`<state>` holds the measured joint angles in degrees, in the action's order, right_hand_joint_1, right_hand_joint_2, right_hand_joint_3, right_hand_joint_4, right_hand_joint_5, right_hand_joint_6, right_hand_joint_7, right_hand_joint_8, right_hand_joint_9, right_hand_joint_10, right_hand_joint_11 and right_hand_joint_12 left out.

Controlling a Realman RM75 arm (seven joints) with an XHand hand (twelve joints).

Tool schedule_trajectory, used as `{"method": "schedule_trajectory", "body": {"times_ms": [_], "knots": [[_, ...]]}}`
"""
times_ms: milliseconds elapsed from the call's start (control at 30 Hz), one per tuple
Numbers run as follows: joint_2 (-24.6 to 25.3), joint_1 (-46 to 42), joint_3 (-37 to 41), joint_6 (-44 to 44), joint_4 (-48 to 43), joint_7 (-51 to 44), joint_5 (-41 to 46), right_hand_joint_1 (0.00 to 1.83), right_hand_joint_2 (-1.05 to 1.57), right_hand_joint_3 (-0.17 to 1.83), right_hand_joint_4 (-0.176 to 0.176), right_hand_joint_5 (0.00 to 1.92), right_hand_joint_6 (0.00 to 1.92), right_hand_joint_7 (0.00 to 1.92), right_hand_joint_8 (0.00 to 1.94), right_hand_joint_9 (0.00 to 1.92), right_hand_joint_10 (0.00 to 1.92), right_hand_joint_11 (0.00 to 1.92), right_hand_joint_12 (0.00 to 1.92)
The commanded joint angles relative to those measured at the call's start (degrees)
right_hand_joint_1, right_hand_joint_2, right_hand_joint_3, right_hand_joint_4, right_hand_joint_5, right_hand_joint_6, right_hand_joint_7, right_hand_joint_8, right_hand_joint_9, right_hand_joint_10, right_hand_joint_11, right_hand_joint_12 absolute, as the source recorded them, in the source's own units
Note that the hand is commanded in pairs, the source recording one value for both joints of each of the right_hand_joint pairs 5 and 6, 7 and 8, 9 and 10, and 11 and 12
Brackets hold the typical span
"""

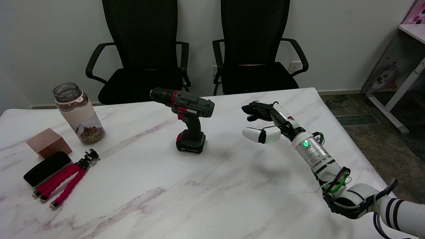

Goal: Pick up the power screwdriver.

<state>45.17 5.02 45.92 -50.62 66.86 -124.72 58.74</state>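
Power screwdriver (pixel 189 119), dark grey with red trim, stands upright on its battery base near the middle of the marble table (pixel 186 199), its chuck pointing toward the picture's left. The right hand (pixel 267 124) hovers to its right, apart from it at about the height of the tool's body, with bare tabletop between them. The hand holds nothing; its fingers are spread and curved, the dark ones above and the white thumb below, the gap facing the screwdriver.

The white table has pink veining and fills most of the view. Two black mesh office chairs (pixel 255 49) stand behind its far edge against a pale wall. At right a strip of dark floor runs beside the table edge, with a white desk leg (pixel 403 88) further back.

On the left side of the table, well apart from the tool, sit a clear jar (pixel 79 114) with brown contents, a pinkish block (pixel 48 142), a black pad (pixel 46 168) and a small red-legged tripod (pixel 68 181). The near half of the tabletop lies open around the forearm (pixel 332 172).
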Motion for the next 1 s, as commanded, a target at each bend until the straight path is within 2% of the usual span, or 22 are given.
{"method": "schedule_trajectory", "body": {"times_ms": [33,500,1000], "knots": [[5.6,4.31,-3.45,0.7,-3.2,1.28,-0.21,0.83,0.21,0.88,-0.152,0.5,0.5,0.5,0.5,0.47,0.47,0.62,0.62],[11.18,8.16,-5.75,0.7,-8.12,1.59,-0.21,0.83,0.2,0.89,-0.133,0.49,0.49,0.49,0.49,0.46,0.46,0.61,0.61],[19.86,12.48,-8.28,0.66,-15.22,2.42,-0.21,0.81,0.05,0.94,-0.038,0.48,0.48,0.48,0.48,0.41,0.41,0.54,0.54]]}}
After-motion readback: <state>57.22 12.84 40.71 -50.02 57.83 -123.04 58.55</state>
